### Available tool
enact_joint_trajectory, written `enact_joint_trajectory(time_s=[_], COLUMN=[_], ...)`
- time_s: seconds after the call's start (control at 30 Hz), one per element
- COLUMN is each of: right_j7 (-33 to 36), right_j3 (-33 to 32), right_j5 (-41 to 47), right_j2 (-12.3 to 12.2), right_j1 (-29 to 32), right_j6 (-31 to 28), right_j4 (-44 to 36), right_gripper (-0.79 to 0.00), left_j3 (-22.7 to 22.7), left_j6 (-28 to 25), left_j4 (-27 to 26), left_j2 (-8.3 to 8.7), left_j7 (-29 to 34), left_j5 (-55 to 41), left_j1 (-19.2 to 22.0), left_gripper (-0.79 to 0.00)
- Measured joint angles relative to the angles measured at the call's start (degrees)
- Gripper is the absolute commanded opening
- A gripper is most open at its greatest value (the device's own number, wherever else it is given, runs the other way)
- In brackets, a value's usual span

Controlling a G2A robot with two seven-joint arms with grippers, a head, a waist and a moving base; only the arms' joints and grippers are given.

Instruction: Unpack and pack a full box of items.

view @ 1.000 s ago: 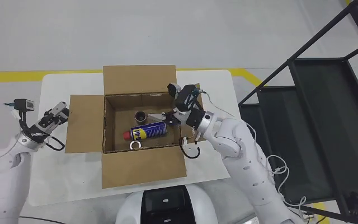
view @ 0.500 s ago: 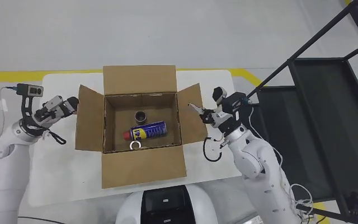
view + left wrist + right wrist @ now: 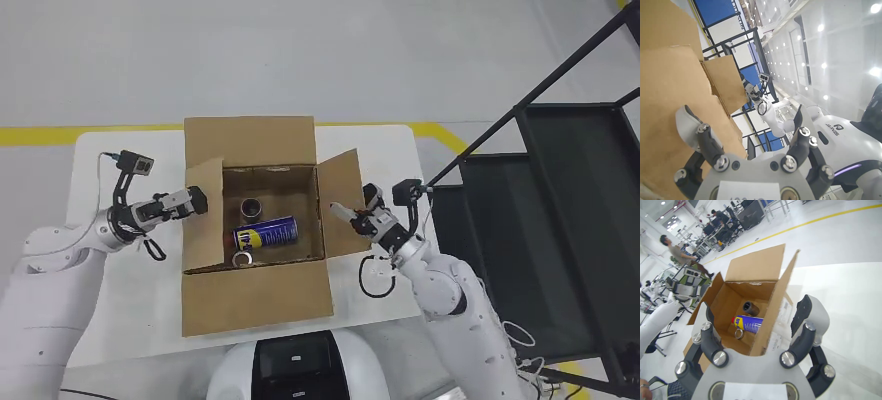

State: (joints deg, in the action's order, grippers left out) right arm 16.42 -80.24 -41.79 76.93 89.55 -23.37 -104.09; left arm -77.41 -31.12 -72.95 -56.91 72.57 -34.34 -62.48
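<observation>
Closing in from 9 o'clock, the left pincer (image 3: 197,199) has gone from hanging well off the box (image 3: 258,295) a second ago to sitting against the left flap (image 3: 203,218). That flap lay flat on the desk (image 3: 100,290) then and now tips inward past upright. Its fingers are spread, one pad flat on the cardboard, gripping nothing.

The right pincer (image 3: 347,213) has pulled back from over the box's 3 o'clock edge. It now sits outside the right flap (image 3: 340,190), which is tilted up. Fingers apart, with the flap's edge running between them, not clamped.

The spray can (image 3: 266,235), dark cylinder (image 3: 251,208) and metal ring (image 3: 241,260) haven't moved on the box floor. The 12 and 6 o'clock flaps are still folded out flat.

Looks like the closing step: side flaps going in first, neither folded fully over yet.
</observation>
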Motion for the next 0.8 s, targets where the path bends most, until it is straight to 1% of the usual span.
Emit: enact_joint_trajectory(time_s=[0.2, 0.3, 0.43, 0.6, 0.7, 0.8], right_j7=[3.6, 6.8, 7.8, 10.2, 10.4, 9.3], right_j3=[8.2, 12.9, 17.4, 19.3, 19.4, 18.6], right_j5=[-0.3, -1.5, -2.0, -4.0, -4.3, -5.2], right_j2=[0.5, 1.1, 1.8, 1.9, 1.7, 1.4], right_j1=[-8.0, -12.7, -17.3, -18.8, -18.4, -17.4], right_j6=[-4.9, -4.3, -3.0, -0.3, 0.2, -0.4], right_j4=[5.0, 9.0, 13.8, 15.6, 14.5, 12.0], right_gripper=[0.000, 0.000, 0.000, 0.000, 0.000, 0.000], left_j3=[-0.4, -0.6, -0.7, -0.6, -0.4, -0.4], left_j6=[-1.0, -1.5, -2.2, -3.2, -4.2, -5.0], left_j4=[0.0, -0.3, -0.8, -1.3, -1.6, -2.1], left_j2=[0.21, 0.34, 0.47, 0.65, 0.73, 0.86], left_j7=[-0.8, -1.6, -2.5, -3.2, -4.1, -4.9], left_j5=[2.7, 4.4, 6.3, 9.2, 11.6, 13.8], left_j1=[-0.5, -1.0, -1.7, -2.3, -2.5, -2.6], left_gripper=[0.000, 0.000, 0.000, 0.000, 0.000, 0.000])
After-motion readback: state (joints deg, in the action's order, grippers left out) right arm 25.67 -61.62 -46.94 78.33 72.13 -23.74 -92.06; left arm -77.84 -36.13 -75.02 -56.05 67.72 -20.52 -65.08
